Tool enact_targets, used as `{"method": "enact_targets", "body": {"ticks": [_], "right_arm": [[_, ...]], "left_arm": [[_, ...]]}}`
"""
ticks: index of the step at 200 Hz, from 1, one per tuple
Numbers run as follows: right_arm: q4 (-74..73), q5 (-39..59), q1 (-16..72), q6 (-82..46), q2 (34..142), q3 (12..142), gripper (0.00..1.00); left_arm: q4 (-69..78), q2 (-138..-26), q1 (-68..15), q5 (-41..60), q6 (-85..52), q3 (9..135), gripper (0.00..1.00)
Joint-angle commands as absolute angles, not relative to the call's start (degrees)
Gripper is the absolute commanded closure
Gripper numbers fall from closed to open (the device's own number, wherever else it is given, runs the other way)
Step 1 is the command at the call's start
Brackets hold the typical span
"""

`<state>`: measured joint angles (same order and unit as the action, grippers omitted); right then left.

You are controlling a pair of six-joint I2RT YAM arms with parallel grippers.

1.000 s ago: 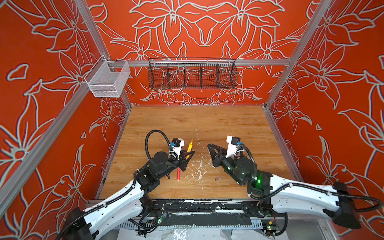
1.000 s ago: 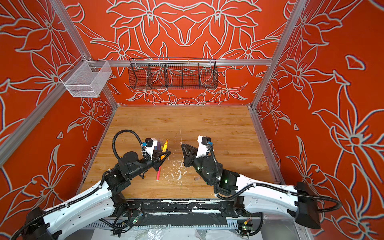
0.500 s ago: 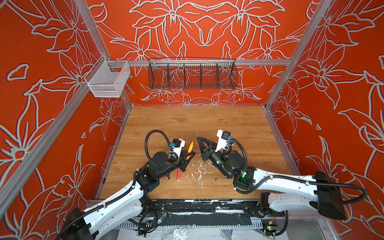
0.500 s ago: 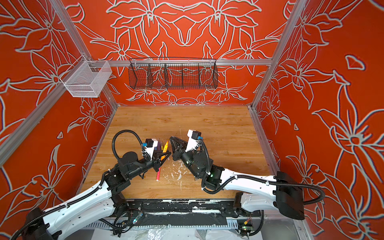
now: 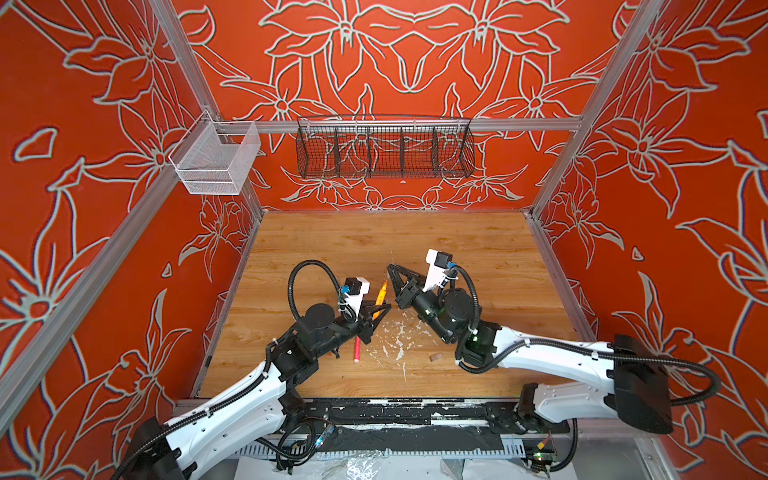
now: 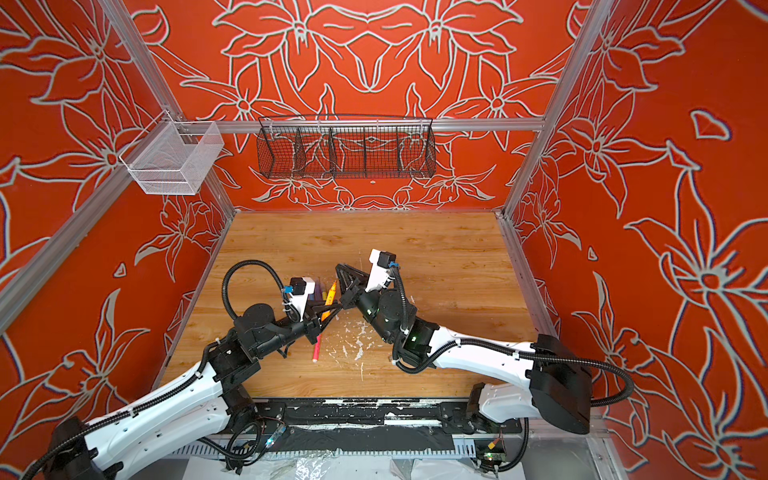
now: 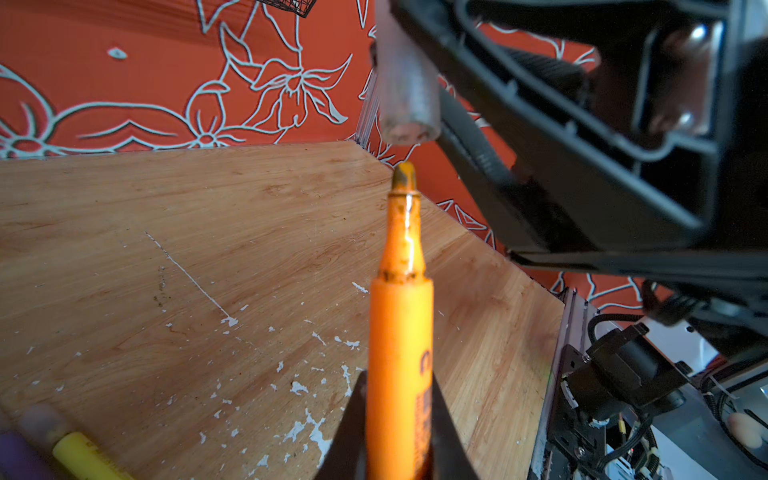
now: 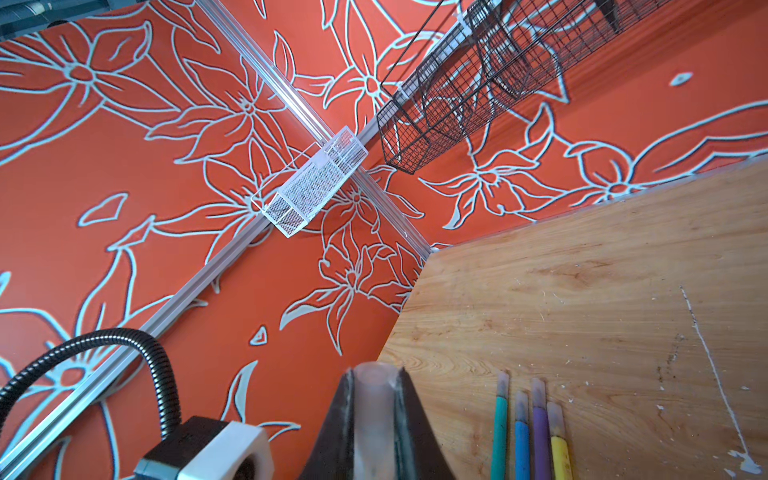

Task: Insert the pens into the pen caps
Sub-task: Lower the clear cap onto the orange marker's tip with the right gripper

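Wooden tabletop — orange pen, clear cap

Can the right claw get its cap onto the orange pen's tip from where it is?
Probably yes. In the left wrist view the cap points its open end at the tip of the orange pen across a small gap, with nothing between. The cap looks slightly tilted, so it may need aligning.

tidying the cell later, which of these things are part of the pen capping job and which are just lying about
Job:
orange pen in left gripper
clear cap in right gripper
pink pen
four capped pens

Lying about:
white flecks
black wire basket
white mesh basket
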<state>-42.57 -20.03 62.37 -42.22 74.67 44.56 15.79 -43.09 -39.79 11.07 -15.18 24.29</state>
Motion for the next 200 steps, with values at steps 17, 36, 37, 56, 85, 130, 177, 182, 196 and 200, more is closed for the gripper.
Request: {"method": "enact_targets", "body": {"ticks": [17, 36, 37, 56, 85, 130, 177, 182, 196, 200], "right_arm": [[-43.23, -17.96, 62.31, -44.30, 75.36, 45.63, 1.00], [-44.03, -16.85, 62.31, -45.05, 75.71, 44.88, 1.00], [-44.03, -16.82, 62.31, -45.15, 75.69, 44.85, 1.00], [-44.45, -15.47, 62.29, -45.92, 75.94, 44.38, 1.00], [-44.65, -14.15, 62.30, -46.44, 75.36, 43.66, 1.00], [-42.42, -13.62, 62.40, -48.81, 74.23, 41.63, 1.00], [-36.28, -11.62, 64.63, -49.72, 73.31, 41.64, 1.00], [-36.37, -11.45, 64.97, -49.73, 73.22, 41.49, 1.00], [-37.19, -11.25, 65.75, -49.80, 72.97, 40.30, 1.00], [-37.44, -11.33, 66.00, -49.75, 72.94, 39.91, 1.00]], "left_arm": [[18.02, -41.92, -39.73, 11.24, -14.50, 23.92, 1.00], [18.02, -41.92, -39.73, 11.11, -14.46, 23.91, 1.00], [18.02, -41.92, -39.73, 11.09, -14.48, 23.91, 1.00], [17.86, -41.92, -39.73, 10.85, -14.56, 23.91, 1.00], [17.92, -41.84, -39.73, 10.62, -14.50, 23.91, 1.00], [17.84, -41.84, -39.73, 9.78, -14.85, 23.82, 1.00], [17.31, -41.67, -39.68, 7.81, -15.52, 23.82, 1.00], [17.30, -41.62, -39.68, 7.67, -15.64, 23.82, 1.00], [17.06, -41.49, -39.71, 6.93, -15.97, 23.82, 1.00], [16.90, -41.42, -39.68, 6.51, -16.08, 23.82, 1.00]]}}
